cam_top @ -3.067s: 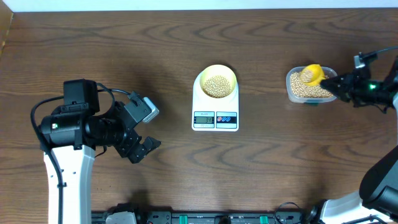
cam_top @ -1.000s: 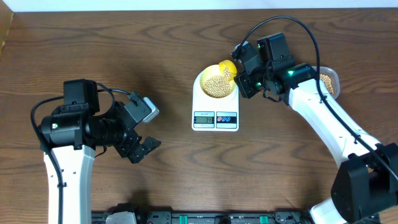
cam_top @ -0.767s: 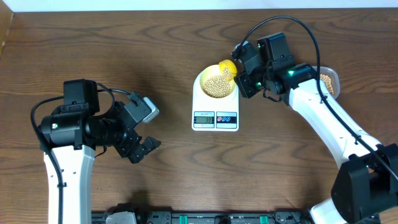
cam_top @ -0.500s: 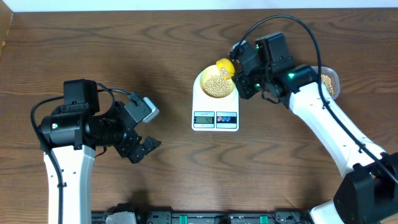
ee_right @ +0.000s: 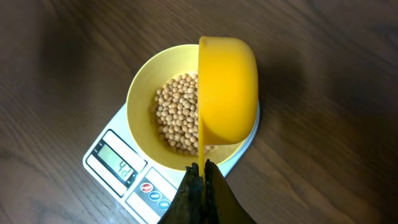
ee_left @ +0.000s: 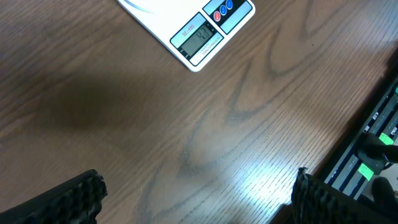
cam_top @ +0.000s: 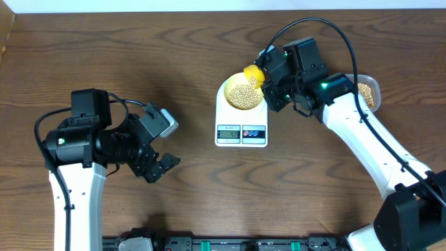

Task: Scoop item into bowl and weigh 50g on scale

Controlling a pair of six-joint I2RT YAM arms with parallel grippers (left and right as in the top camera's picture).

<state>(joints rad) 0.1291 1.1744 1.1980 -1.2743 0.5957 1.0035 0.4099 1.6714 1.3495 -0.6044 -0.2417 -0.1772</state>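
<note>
Worktop (cam_top: 209, 49) from overhead: dark brown wood, bold wavy grain, matte. Strip of white wall (cam_top: 209, 5) along the far edge; black equipment rail (cam_top: 230, 244) along the near edge. Scale (cam_top: 241, 132) sits mid-worktop, white, flat, rounded corners, small display and coloured buttons on its near end. Bowl (cam_top: 228, 85), round, pale yellow, smooth, stands on the scale's far end. Beans (cam_top: 242, 96), small, round, beige, are heaped inside it. Right hand (cam_top: 267, 78) holds a bright yellow measuring scoop (cam_top: 252, 74) over the bowl's far-right rim. Clear tub (cam_top: 369, 92) with more beans sits well to the right, partly hidden by the arm. Left hand (cam_top: 160, 166) hangs well left of the scale, holding nothing.

Left wrist: glossy glare on the grain. Left hand (ee_left: 199, 202) has its ribbed black fingers (ee_left: 74, 199) spread wide at the frame corners, bare wood between. Scale corner at top, digits too small to read.

Right wrist: right hand (ee_right: 202, 186) is pinched tight on the scoop's thin handle. The scoop is tipped on its side, its smooth outer shell showing, above the bowl's right half. Beans lie loose in the bowl.
</note>
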